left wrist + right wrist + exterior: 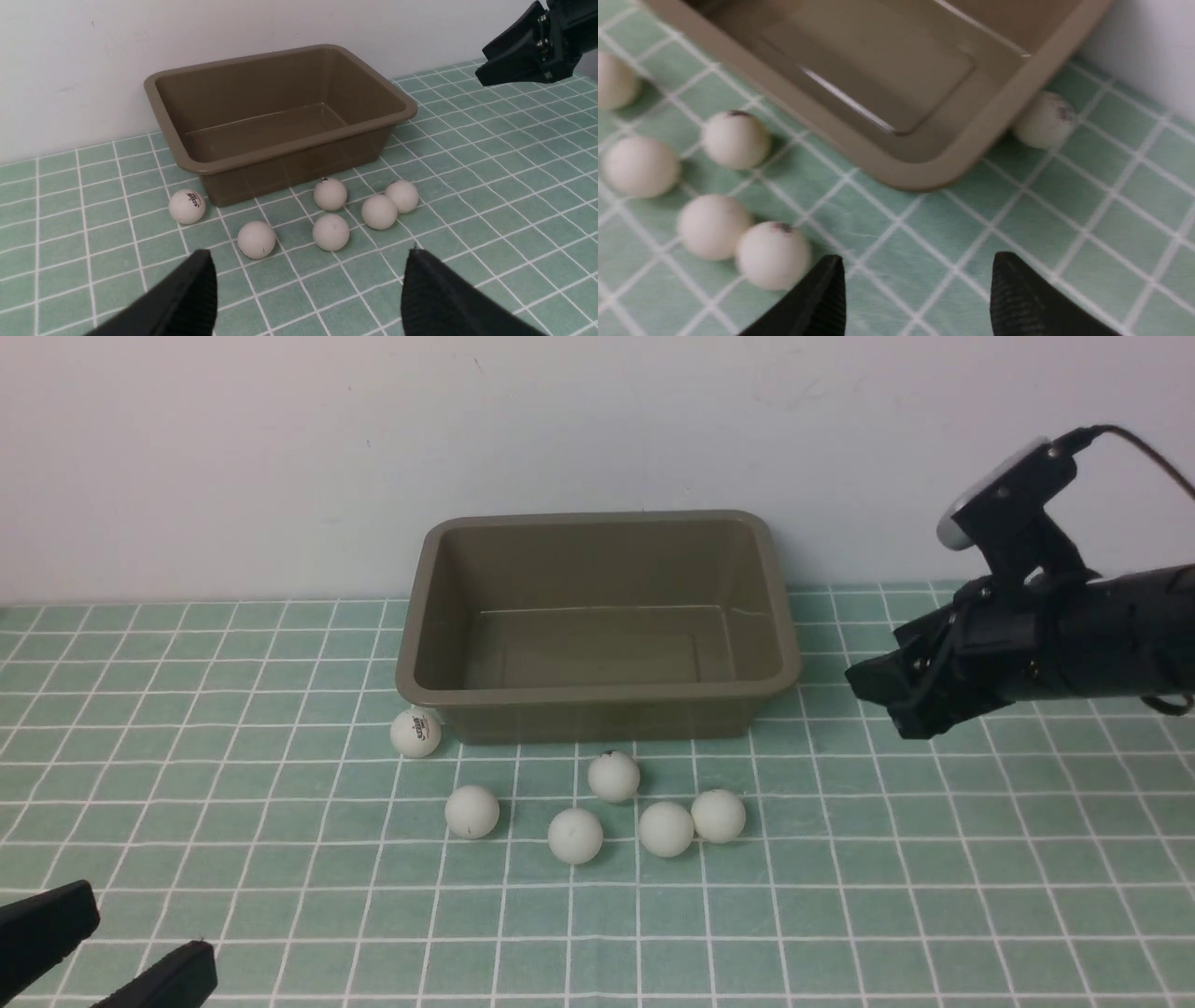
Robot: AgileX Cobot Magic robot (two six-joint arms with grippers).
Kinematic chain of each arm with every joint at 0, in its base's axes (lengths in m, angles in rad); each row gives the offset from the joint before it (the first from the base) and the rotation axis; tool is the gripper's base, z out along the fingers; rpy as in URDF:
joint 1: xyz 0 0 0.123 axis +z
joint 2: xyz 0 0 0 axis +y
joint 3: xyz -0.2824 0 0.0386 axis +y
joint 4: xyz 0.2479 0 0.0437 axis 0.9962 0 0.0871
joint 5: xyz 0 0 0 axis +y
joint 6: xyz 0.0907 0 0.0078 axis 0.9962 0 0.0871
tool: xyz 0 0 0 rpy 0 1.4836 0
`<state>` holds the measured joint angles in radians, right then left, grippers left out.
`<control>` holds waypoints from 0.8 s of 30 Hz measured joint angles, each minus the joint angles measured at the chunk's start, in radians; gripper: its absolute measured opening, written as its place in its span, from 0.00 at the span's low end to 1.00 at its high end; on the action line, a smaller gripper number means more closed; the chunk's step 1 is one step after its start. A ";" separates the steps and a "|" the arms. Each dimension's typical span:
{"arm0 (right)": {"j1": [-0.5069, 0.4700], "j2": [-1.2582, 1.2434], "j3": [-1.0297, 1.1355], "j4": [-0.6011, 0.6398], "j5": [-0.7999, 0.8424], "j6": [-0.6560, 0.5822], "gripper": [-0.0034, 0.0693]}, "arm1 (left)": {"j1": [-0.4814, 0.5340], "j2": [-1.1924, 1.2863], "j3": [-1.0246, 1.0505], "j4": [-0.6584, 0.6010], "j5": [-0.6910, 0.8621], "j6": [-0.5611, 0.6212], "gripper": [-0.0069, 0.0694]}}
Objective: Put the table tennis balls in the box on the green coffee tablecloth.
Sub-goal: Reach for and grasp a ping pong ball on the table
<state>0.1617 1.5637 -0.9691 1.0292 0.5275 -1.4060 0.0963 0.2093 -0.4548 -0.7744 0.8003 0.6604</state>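
Front: six white balls [574,835] sit on the green cloth [840,915] just in front of the empty box [597,719], right claw [878,702] hovering off its right end; left wrist: left claw [309,261] spread wide, holding nothing; right wrist: right claw [917,280] parted, empty, above cloth beside two touching balls.

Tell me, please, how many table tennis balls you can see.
7. Six lie on the cloth in front of the box, none inside: the logo ball by its left corner, one nearer the robot, one mid-front, and three in a row toward the right. The seventh, by the box's right end, is hidden in the front view.
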 joint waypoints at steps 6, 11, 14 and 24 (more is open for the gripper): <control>0.002 0.000 0.000 0.085 0.134 0.053 0.58 | 0.000 0.000 0.000 0.001 0.000 0.001 0.72; 0.002 0.000 0.000 0.097 0.132 0.114 0.58 | 0.000 0.000 0.000 0.002 0.000 0.002 0.72; 0.002 0.000 0.000 0.102 0.068 0.110 0.58 | 0.000 0.000 0.000 0.002 0.000 0.002 0.72; -0.003 0.000 0.000 0.122 -0.131 0.103 0.58 | 0.000 0.000 0.000 0.002 0.024 0.002 0.72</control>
<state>0.1584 1.5637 -0.9691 1.1512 0.3969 -1.3025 0.0963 0.2093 -0.4548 -0.7723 0.8239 0.6627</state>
